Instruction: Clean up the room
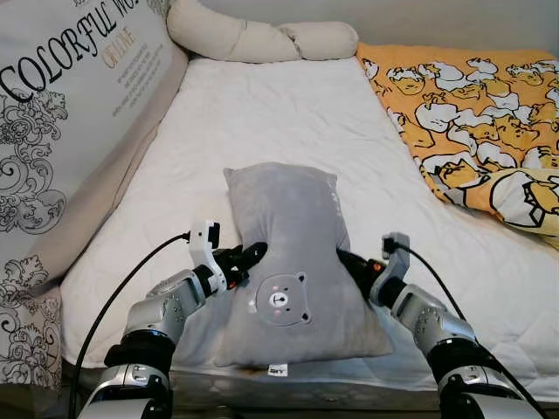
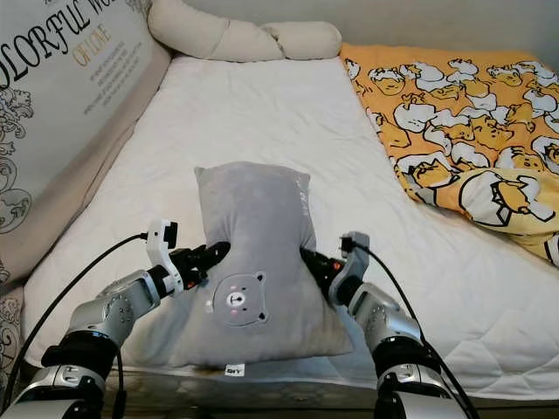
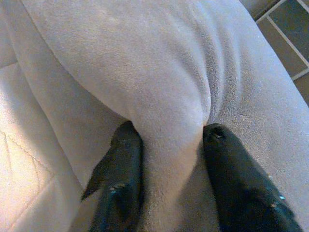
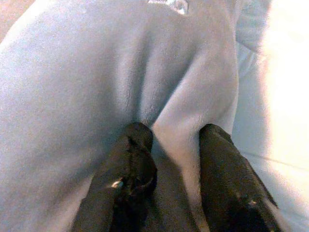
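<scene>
Left gripper (image 1: pixel 255 253), right gripper (image 1: pixel 345 258) both pinching grey pillow (image 1: pixel 293 253); fingertips buried in folds.

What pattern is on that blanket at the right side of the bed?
Orange blanket printed with white and yellow cartoon characters; clearest in the left eye view.

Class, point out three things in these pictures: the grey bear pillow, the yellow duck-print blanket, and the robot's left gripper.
grey bear pillow (image 1: pixel 288 218): left eye view, its plain upper half.
yellow duck-print blanket (image 1: pixel 472 122): left eye view, the middle of the printed cloth.
left gripper (image 3: pixel 169 145): left wrist view, midway between its fingers, which pinch a fold of the pillow.
</scene>
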You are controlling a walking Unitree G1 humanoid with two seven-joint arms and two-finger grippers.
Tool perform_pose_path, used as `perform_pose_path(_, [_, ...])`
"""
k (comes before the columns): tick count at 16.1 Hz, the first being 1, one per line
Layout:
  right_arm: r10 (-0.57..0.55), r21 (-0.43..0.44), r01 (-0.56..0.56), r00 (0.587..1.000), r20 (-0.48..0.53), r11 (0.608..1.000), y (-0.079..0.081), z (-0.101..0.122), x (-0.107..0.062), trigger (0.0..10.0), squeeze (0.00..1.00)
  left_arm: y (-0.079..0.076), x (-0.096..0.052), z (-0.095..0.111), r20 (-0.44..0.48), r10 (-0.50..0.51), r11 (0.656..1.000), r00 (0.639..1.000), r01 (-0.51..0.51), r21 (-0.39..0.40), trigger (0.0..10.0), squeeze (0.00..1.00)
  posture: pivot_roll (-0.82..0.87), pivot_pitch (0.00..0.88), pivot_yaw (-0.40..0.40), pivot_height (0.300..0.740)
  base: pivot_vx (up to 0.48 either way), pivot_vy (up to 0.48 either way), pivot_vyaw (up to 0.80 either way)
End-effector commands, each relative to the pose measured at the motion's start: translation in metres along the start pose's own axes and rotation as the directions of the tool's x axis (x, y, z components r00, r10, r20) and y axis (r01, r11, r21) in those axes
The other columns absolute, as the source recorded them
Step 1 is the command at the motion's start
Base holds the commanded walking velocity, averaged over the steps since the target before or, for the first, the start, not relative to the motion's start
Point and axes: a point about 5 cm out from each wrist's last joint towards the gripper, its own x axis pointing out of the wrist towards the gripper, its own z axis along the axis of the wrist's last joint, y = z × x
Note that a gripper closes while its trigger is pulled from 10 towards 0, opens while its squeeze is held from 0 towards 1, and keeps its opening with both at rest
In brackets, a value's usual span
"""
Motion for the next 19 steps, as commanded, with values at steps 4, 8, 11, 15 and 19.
perform_pose_path(4, [0.033,-0.039,-0.028,0.992,0.118,0.999,0.020,0.024,0.011,0.0,0.00,-0.023,0.006,0.024,0.071,-0.065,0.996,0.995,0.060,0.065,0.0,0.00,0.10,0.000,-0.006,0.740,0.000,0.000,0.00])
perform_pose_path(8, [0.034,-0.050,-0.020,0.955,0.294,0.999,0.035,0.047,0.009,0.0,0.00,-0.043,0.004,0.050,0.127,-0.038,0.975,0.991,0.009,0.222,0.0,0.00,0.11,0.000,-0.011,0.740,0.000,0.000,0.00])
perform_pose_path(11, [0.044,-0.060,-0.027,0.951,0.306,0.998,0.044,0.047,0.003,0.0,0.00,-0.063,-0.001,0.059,0.155,-0.046,0.942,0.987,-0.009,0.335,0.0,0.00,0.11,0.000,-0.003,0.740,0.000,0.000,0.00])
perform_pose_path(15, [-0.022,-0.065,0.047,0.940,0.341,0.997,0.045,0.044,-0.005,6.0,0.00,-0.052,-0.004,0.055,0.143,0.066,0.915,0.988,-0.117,0.387,0.0,0.00,0.06,0.000,0.040,0.740,0.000,0.000,0.00])
perform_pose_path(19, [-0.095,-0.042,0.117,0.931,0.353,0.992,0.032,0.044,-0.015,10.0,1.00,-0.030,-0.015,0.061,0.184,0.186,0.909,0.965,-0.240,0.342,10.0,0.19,0.08,0.000,0.031,0.740,0.000,0.000,0.00])
